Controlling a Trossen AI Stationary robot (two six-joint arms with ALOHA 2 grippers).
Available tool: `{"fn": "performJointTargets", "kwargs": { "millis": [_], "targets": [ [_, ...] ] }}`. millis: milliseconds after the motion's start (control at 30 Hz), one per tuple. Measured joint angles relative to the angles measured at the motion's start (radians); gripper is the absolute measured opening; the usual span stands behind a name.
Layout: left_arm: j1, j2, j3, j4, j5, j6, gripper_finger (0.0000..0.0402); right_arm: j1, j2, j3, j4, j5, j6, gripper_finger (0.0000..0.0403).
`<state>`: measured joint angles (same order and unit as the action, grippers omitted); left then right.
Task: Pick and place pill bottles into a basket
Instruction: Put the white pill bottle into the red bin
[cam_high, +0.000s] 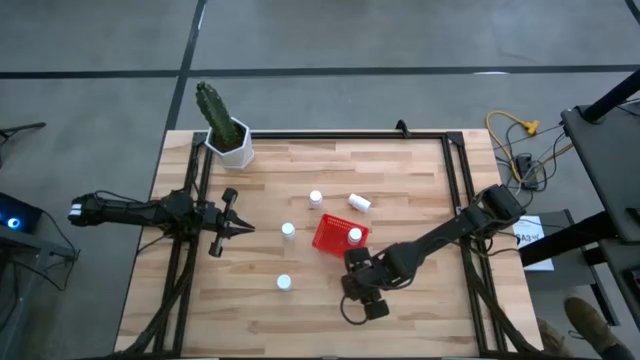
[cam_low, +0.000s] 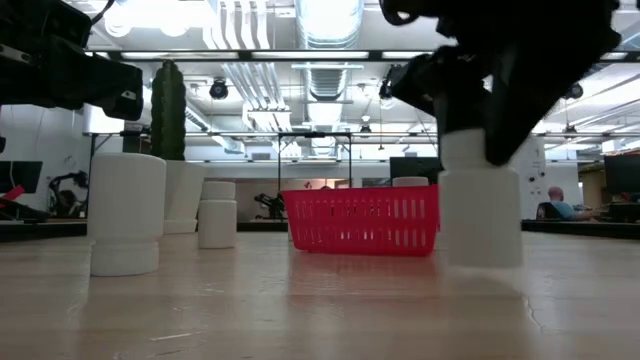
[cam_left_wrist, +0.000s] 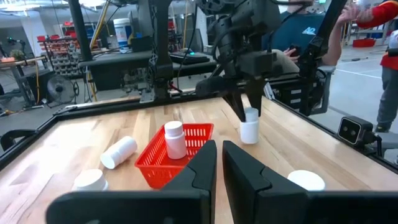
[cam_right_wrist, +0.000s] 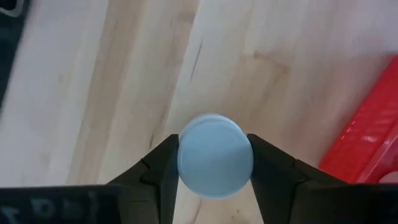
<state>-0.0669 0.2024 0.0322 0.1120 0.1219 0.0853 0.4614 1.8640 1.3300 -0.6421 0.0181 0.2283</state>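
**Operator:** Why is the right gripper (cam_right_wrist: 212, 163) placed there?

**Manual:** You see its fingers set against both sides of a pill bottle (cam_right_wrist: 215, 163) cap; the bottle is held slightly above the desk just off the red basket (cam_high: 329, 236) toward the near edge; a top grip suits a lift into the basket, which already holds one bottle (cam_high: 355, 235).

**Operator:** And the rest?

**Manual:** The left gripper (cam_high: 243, 229) waits fully closed and empty by the left edge; four bottles remain on the bare wood; a cactus pot (cam_high: 235, 150) occupies the far-left corner; a workshop lies beyond.
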Motion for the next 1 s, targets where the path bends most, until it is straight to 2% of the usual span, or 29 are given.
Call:
{"fn": "performJointTargets", "kwargs": {
  "millis": [167,367,667,1000],
  "targets": [
    [0.0,0.0,0.0,0.0,0.0,0.0,0.001,0.0,-0.002,0.062,-0.009,-0.001,-0.027,0.0146],
    [0.0,0.0,0.0,0.0,0.0,0.0,0.001,-0.024,-0.004,0.182,-0.082,0.007,-0.135,0.0146],
    [0.0,0.0,0.0,0.0,0.0,0.0,0.001,-0.127,-0.006,0.307,-0.22,0.011,-0.231,0.0146],
    [0.0,0.001,0.0,-0.001,0.0,0.0,0.001,-0.266,-0.006,0.381,-0.351,0.003,-0.267,0.0146]
  ]
}}
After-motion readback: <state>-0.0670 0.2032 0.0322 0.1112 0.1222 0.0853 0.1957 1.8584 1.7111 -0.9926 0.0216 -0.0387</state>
